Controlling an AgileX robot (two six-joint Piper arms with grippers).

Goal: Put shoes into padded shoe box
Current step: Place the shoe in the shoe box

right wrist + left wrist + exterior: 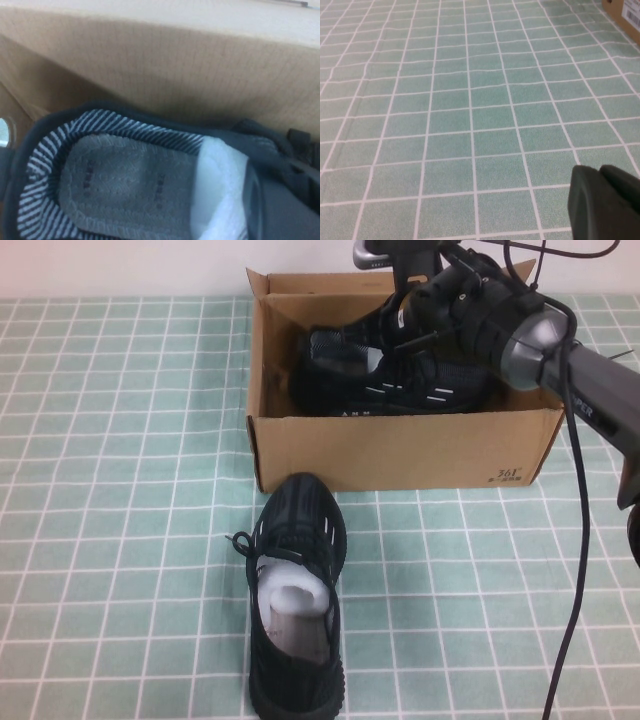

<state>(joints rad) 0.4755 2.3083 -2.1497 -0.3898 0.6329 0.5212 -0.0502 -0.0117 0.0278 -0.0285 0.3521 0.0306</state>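
Inside the padded shoe box [400,448], at the far middle of the table, 1 black knit sneaker [395,375] lying on its side, white dash marks facing the camera, toe toward the robot's left

Reaching down into the box from the right, the right arm, with the right gripper [408,332] over the sneaker's collar; jaws closed or all but closed, contact with the shoe impossible to tell from the high view

Seen from the right wrist view, the same shoe's striped collar lining, grey insole and white paper stuffing [220,192], close against the box's brown corrugated inner wall [165,65]

On the green checked tablecloth [110,490], just in front of the box's near wall, the 2nd sneaker [296,600], upright on its sole, toe close to the cardboard, heel toward the robot, white paper filling the opening, a black lace end trailing off toward the robot's left

On the box's near wall, small black print at the right-hand corner; flaps upright along the left and far sides

Out of the high view, the left gripper [606,202], dark fingertips pressed together, holding nothing, above bare checked cloth, with only a corner of the box at the edge of its wrist view
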